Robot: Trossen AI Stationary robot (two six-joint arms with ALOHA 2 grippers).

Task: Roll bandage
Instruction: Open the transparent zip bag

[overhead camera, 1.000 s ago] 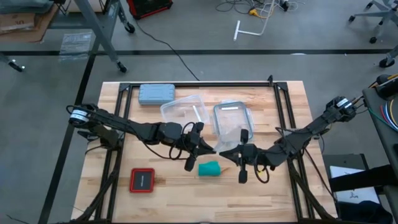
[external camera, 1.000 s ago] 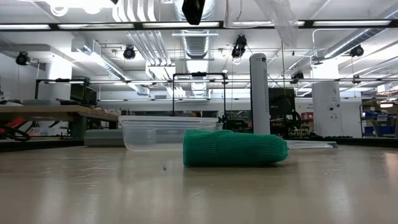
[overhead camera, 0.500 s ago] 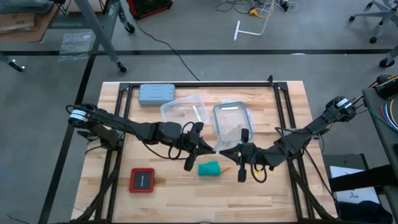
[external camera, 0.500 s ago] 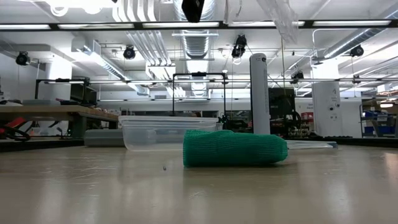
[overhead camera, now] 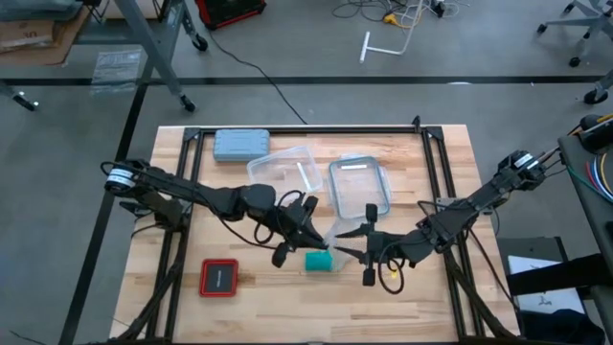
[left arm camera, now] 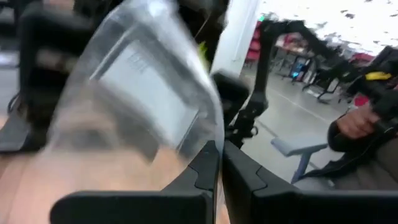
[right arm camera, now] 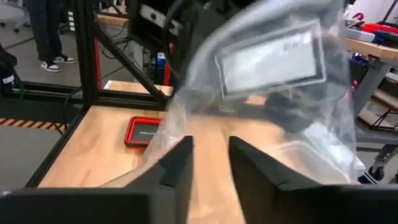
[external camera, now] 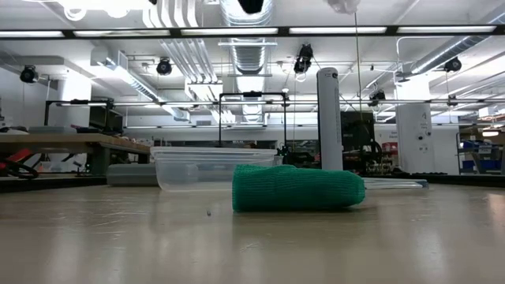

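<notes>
The teal-green bandage [overhead camera: 319, 261] lies rolled up on its side on the wooden table [overhead camera: 421, 287], and the low view shows the roll [external camera: 298, 188] untouched. Just above and behind it hangs a clear plastic bag [overhead camera: 340, 234] with a white label [left arm camera: 146, 87], stretched between my two grippers. My left gripper [overhead camera: 305, 233] is shut on the bag. My right gripper [overhead camera: 365, 251] meets the bag from the other side, its fingers a little apart in its wrist view. My left gripper pinches an edge of the bag's film [left arm camera: 216, 163] between its two shut fingers, coming from the table's left. The bag hangs clear of the table. My right gripper has the film [right arm camera: 186, 127] against one finger [right arm camera: 177, 163]. Whether the fingers are inside the bag's mouth, I cannot tell.
Two clear plastic tubs [overhead camera: 283, 171] [overhead camera: 359, 185] stand behind the grippers, and a grey-blue case [overhead camera: 239, 144] lies at the far left. A red-rimmed black square [overhead camera: 218, 278] lies near the front left. Bare wood lies to the right of the roll.
Both grippers have gone up and a little toward the near edge, closer to the bandage. The bag has risen with them, so it nearly leaves the top of the low view. The bandage has stayed where it was.
</notes>
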